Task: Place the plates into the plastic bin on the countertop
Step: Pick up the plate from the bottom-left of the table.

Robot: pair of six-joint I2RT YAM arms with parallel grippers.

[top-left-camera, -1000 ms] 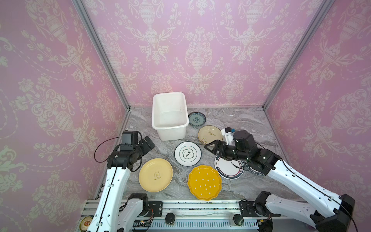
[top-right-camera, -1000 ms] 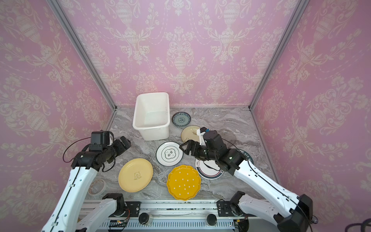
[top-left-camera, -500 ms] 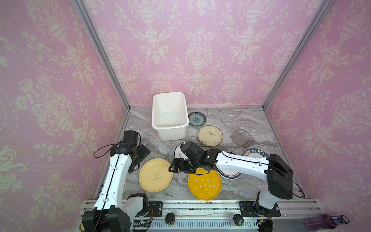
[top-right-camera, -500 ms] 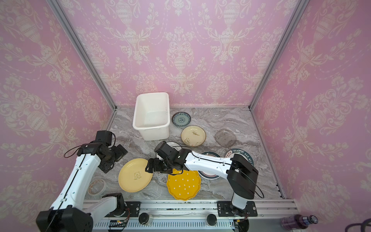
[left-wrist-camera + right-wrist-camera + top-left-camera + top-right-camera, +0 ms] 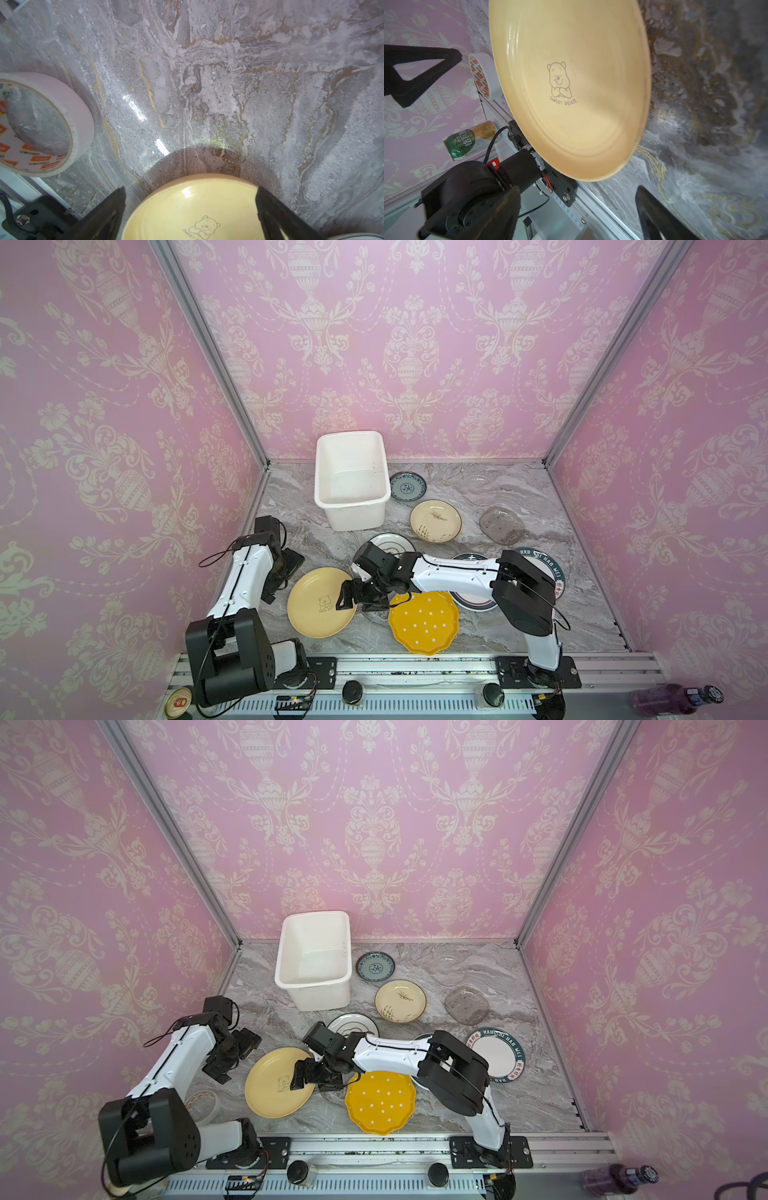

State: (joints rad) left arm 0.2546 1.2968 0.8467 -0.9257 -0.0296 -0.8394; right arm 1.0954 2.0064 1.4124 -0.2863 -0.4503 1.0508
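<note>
A pale yellow plate (image 5: 318, 608) (image 5: 571, 83) with a bear drawing lies on the countertop (image 5: 519, 626) near the front left. My left gripper (image 5: 286, 580) (image 5: 190, 188) is open at its left edge, its fingers (image 5: 112, 209) still above and just left of the rim. My right gripper (image 5: 359, 603) (image 5: 577, 193) is open at the plate's right edge, holding nothing. A dotted yellow plate (image 5: 424, 622), dark-rimmed white plates (image 5: 390, 540) (image 5: 548, 568), a cream plate (image 5: 435, 521), a teal plate (image 5: 408, 486) and a smoky glass plate (image 5: 502, 525) lie around. The white plastic bin (image 5: 357, 516) stands empty at the back.
A roll of tape (image 5: 79, 116) (image 5: 203, 1104) lies left of the pale plate by the rail. A drink can (image 5: 471, 139) and a purple bottle (image 5: 673, 697) lie off the countertop. The ribbed rail (image 5: 415, 668) runs along the front; pink walls close in three sides.
My right arm has swung from the plates at the right across to the pale yellow plate. My left arm has come down and in to that plate's left edge.
</note>
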